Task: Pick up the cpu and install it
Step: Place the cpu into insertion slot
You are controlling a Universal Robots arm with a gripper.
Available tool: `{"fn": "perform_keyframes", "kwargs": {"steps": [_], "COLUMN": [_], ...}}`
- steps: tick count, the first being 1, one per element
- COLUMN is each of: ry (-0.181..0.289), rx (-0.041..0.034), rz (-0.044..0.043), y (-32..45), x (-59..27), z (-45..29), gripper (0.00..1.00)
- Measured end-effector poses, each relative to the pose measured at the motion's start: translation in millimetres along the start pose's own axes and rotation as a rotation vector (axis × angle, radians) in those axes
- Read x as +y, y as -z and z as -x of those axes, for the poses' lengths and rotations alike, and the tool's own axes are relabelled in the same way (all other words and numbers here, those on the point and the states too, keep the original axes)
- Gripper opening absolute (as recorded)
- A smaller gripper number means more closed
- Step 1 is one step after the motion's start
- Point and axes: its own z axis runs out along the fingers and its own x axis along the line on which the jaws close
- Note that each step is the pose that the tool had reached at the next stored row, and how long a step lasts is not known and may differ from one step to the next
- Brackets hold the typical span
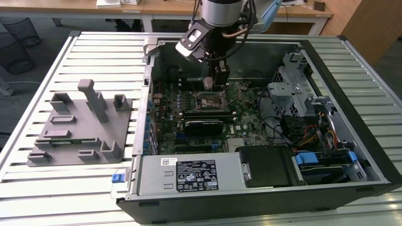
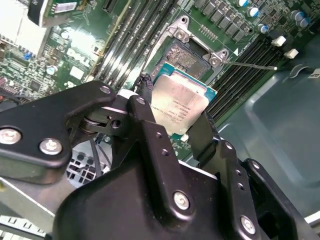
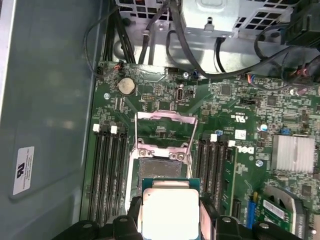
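Observation:
The cpu [image 2: 181, 102], a flat square chip with a pale silvery top and a green edge, is gripped by its two sides in my gripper [image 2: 172, 109], which is shut on it. In the first wrist view the cpu [image 3: 170, 210] hangs tilted just above and short of the open socket [image 3: 159, 167], whose metal load plate [image 3: 162, 131] is flipped up. In the exterior view my gripper [image 1: 213, 84] reaches down into the open computer case over the motherboard socket [image 1: 210, 100], and the cpu [image 1: 206, 83] shows as a small pale sliver.
Memory slots [image 3: 107, 170] flank the socket on both sides. A grey fixture block [image 1: 82, 127] lies on the slatted table at the exterior view's left. The power supply [image 1: 188, 174], drive cage [image 1: 295, 94], cables [image 3: 200, 55] and a heatsink [image 3: 295, 152] crowd the case.

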Motion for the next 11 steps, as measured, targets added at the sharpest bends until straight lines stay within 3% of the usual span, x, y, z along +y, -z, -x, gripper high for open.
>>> {"fn": "perform_keyframes", "kwargs": {"steps": [11], "ry": [-0.017], "rx": [-0.0004], "rz": [0.0001], "y": [-18.4], "x": [-0.1], "z": [-6.3], "gripper": [0.54]}}
